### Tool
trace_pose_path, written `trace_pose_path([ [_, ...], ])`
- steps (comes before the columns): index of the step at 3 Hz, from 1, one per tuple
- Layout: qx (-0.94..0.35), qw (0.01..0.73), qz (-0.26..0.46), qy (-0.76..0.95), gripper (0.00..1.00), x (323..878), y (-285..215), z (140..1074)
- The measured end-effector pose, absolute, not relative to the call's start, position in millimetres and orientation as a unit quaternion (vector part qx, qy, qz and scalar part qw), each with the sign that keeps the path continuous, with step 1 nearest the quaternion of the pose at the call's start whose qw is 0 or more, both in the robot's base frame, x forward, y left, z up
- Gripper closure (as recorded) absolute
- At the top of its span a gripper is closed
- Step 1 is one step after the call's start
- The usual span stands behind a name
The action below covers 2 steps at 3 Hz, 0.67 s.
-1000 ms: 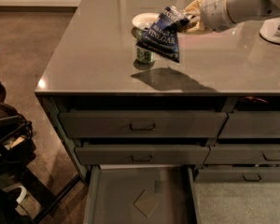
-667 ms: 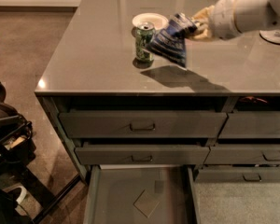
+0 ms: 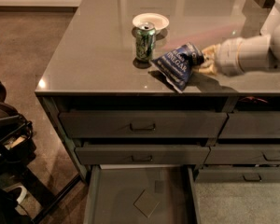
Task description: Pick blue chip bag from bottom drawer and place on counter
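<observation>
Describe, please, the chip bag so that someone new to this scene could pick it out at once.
Start at the large glossy grey-brown countertop. Near its front edge, just right of the green drinks can, is a crinkly dark-blue chip bag with white lettering, one end gripped by the robot's hand. Nothing else there is blue.

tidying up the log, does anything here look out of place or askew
Nothing spilled or damaged. The bottom drawer stands pulled open. The blue chip bag rests skewed on the counter beside the green can, its top end pinched in the tool, which reaches in from the view's right.
</observation>
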<state>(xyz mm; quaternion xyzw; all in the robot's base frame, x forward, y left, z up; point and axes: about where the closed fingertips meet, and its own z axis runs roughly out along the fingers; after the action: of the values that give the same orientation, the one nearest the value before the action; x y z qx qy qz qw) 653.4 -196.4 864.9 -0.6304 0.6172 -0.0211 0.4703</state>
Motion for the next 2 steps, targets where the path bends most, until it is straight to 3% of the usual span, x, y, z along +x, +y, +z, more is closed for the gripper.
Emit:
trace_pose_path([
  [1, -0.633, 0.462, -0.012, 0.621, 0.88, 647.3, -193.1, 849.1],
  [2, -0.633, 0.463, -0.012, 0.621, 0.65, 647.8, -193.1, 850.0],
])
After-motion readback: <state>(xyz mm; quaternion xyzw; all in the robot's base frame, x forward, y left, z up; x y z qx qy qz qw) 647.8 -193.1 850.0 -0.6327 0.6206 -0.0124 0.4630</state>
